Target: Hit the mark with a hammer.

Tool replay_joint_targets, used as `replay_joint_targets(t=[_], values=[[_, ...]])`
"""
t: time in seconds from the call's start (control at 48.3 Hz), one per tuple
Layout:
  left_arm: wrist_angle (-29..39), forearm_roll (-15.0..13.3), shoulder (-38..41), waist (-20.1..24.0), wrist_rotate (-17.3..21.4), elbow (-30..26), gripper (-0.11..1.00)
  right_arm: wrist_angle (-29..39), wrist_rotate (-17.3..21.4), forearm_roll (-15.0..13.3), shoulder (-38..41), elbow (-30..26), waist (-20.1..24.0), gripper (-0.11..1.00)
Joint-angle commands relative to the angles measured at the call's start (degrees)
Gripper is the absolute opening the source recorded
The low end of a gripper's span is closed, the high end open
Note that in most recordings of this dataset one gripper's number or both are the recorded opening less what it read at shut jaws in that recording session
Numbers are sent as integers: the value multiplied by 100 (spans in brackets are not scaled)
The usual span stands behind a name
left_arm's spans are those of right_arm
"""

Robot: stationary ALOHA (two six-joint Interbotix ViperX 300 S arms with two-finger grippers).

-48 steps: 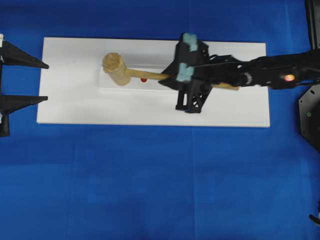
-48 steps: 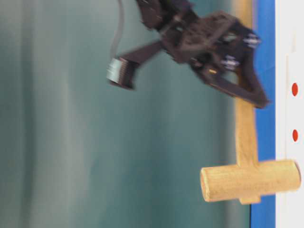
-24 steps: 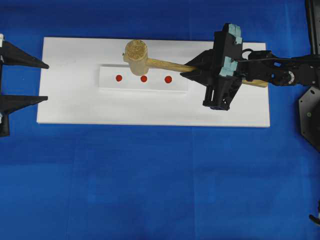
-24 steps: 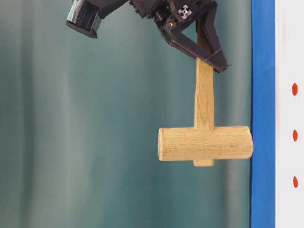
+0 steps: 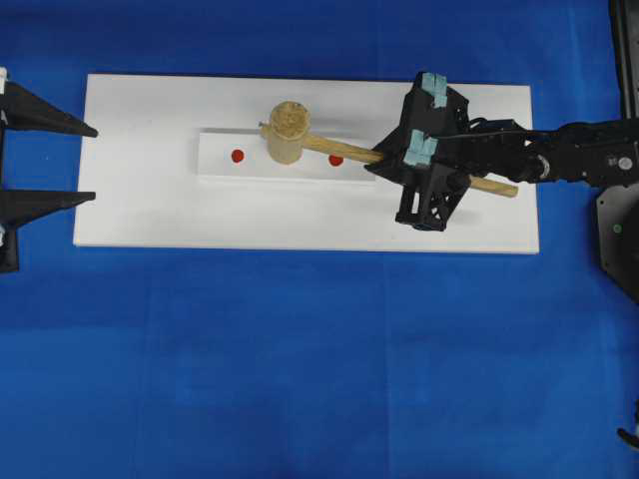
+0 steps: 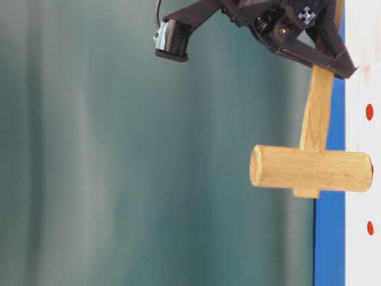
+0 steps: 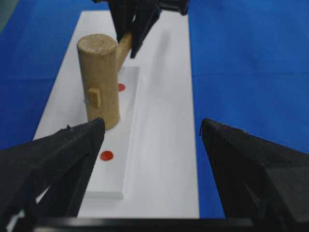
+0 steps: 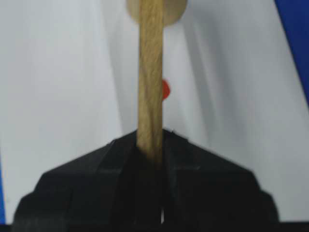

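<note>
Left gripper at far left, jaws wide, holding nothing. Ahead of it: white board on blue cloth, a raised white strip carrying red dots. Hammer head sits over the strip's middle dot, covering it; contact cannot be told. Its handle runs right into the right gripper, clamped tight on it.

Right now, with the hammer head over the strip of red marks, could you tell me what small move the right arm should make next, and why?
Probably lift the hammer straight up a little. The right gripper is shut on its handle, and in the overhead and left wrist views the head covers the middle red mark on the raised white strip, with the other two marks showing. The strike looks landed.
</note>
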Motion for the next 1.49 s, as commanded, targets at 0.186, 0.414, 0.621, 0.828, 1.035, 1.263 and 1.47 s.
replay_joint_targets(t=[0.186,0.414,0.621,0.828,1.035,1.263,1.47], values=[[-35,-9,26,9,-9,-62,78,-35,-105,-44,-853,62,-9,2],[-35,-9,26,9,0,-70,78,-18,-105,-53,-1960,668,9,2],[-44,-9,26,9,0,-70,78,18,-88,-53,-2461,1002,0,2],[-35,-9,18,9,0,-62,78,18,-97,-44,-2224,1011,0,2],[-35,-9,18,18,-9,-62,78,70,26,211,-1081,1107,9,2],[-44,-9,9,9,-9,-70,78,167,-26,272,-932,1011,0,2],[-44,-9,0,9,-9,-70,78,70,-44,97,-1740,993,0,2]])
